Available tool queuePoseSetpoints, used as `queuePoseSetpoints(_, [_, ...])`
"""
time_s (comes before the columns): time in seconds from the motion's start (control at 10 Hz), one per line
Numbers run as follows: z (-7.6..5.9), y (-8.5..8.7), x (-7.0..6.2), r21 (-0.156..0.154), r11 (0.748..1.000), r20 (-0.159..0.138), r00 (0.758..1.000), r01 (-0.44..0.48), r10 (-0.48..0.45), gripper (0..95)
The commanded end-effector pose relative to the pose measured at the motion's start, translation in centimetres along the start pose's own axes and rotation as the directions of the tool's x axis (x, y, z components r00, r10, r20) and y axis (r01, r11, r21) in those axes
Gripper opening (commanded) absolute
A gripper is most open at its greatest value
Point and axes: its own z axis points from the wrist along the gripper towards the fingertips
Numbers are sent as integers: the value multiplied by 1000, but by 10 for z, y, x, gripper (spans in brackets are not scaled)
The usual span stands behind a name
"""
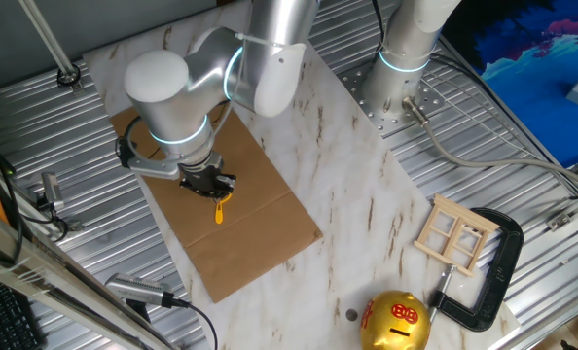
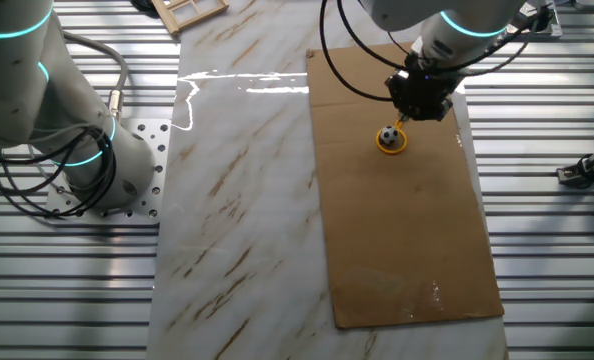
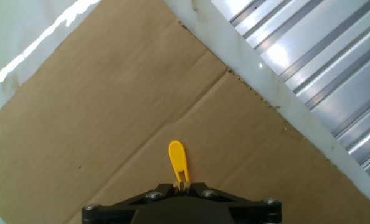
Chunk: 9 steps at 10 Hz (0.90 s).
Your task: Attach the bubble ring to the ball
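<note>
The gripper [image 2: 410, 112] is closed on the short handle of the ring [image 2: 392, 142], and it holds it low over the cardboard [image 2: 397, 230] that lies on the table [image 2: 237, 200]. In the other fixed view the yellow loop lies around the ball [image 2: 388, 135], which sits inside it on the cardboard, so the main step of the task looks nearly done or already done. I cannot tell from these pictures whether the loop sits fully flat on the cardboard or hangs a little tilted over the ball. In the hand view only the tip of the ring's handle shows, seen flat in front of the fingers, and the ball is hidden from that camera. In one fixed view the ring [image 1: 220, 208] hangs under the gripper [image 1: 209, 185] and the ball is also not visible there. What is left, as I judge, is to open the fingers and lift away without dragging the loop off the ball.
</note>
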Motion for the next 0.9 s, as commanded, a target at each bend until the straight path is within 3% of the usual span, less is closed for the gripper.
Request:
queuePoseSetpoints(0.1, [-8,-37,18,-3,997,-1,997,79,-79,0])
queuePoseSetpoints(0.3, [-7,-67,42,-9,990,4,990,139,-139,0])
queuePoseSetpoints(0.5, [-9,-83,56,-10,984,0,984,176,-176,0])
queuePoseSetpoints(0.9, [-10,-82,58,-27,994,-11,995,102,-103,0])
